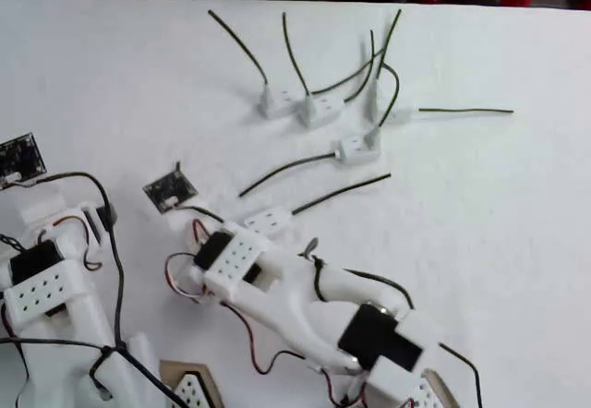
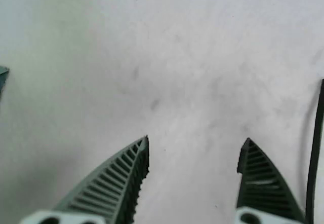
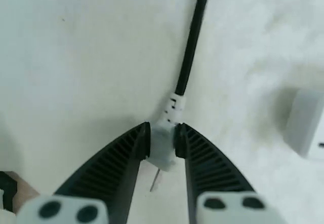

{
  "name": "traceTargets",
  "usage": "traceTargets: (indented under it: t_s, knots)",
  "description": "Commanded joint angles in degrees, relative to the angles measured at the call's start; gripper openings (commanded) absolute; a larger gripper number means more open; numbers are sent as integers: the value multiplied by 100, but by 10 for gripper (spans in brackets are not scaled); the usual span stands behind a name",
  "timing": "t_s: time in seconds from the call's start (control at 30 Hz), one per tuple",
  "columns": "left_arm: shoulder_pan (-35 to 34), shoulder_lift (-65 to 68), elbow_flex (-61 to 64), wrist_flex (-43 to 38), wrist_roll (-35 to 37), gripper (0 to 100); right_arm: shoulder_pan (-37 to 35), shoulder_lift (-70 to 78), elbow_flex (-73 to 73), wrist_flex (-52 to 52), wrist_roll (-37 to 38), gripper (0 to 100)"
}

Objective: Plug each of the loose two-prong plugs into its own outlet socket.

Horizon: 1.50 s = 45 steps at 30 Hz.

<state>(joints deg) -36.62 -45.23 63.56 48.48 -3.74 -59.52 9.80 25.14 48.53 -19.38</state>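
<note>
The right arm's dark ribbed fingers [image 3: 126,158] are pinching a small white two-prong plug [image 3: 162,150] by its sides, and the plug sits right at their tips. The plug's long way runs in line with the fingers. Its thin black cord [image 3: 192,46] goes straight out from the tips, and a thin metal prong [image 3: 155,179] points back the other way, in under the gap between the fingers, low over the white bench [image 3: 76,57]. A white boxy block [image 3: 304,122], which I think is an outlet socket, lies near the plug but off to one side and does not touch it. The prong does not face the block now, so I think the plug has to be turned before it can go in. The right arm is the nearer one by far. The left arm's dark ribbed fingers [image 2: 121,183] are spread wide and hold nothing, with bare bench under them. In the high view a bunch of small white blocks with dark cords [image 1: 323,108] lies far up the bench, well apart from both arms, and I cannot tell which are plugs and which are sockets. The held plug looks small, hard and smooth, with a ridged neck where the cord goes in, so I think it could twist in the pinch
</note>
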Motion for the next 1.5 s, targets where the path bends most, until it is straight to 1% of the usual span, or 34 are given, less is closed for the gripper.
traceTargets:
  t_s: [0.0, 0.17, 0.27, 0.43, 0.57, 0.67, 0.8, 0.9, 1.0, 1.07, 1.17, 1.3, 1.47]
  knots:
    - [-48, -198, -35, -105, 9, 286, 13, 259, -369, 321, -26, 87]
    - [-48, -198, -35, -105, 9, 286, -48, 374, -554, 681, -26, 82]
    - [-48, -198, -35, -105, 9, 286, -40, 338, -563, 716, 35, 15]
    - [-48, -198, -35, -105, 0, 286, -4, 286, -580, 980, 308, 17]
    - [-48, -189, -26, -105, 0, 286, 303, -259, -633, 1490, 686, 17]
    - [-48, -189, -26, -105, 0, 286, 760, -901, -589, 1921, 1231, 17]
    - [-40, -233, 114, -149, 0, 286, 1552, -1420, -589, 2607, 2356, 17]
    - [-40, -233, 114, -149, 0, 286, 2070, -1393, -580, 2888, 3332, 17]
    - [-40, -233, 114, -149, 0, 286, 2334, -1165, -352, 2765, 4088, 17]
    - [-31, -233, 114, -158, 0, 286, 2325, -1033, -141, 2695, 4378, 18]
    - [-31, -233, 114, -158, 0, 286, 2185, -936, 53, 2695, 4571, 18]
    - [-31, -233, 114, -158, -9, 286, 1842, -901, 88, 2703, 4571, 18]
    - [-31, -233, 114, -158, -9, 286, 1244, -945, 26, 2695, 4527, 18]
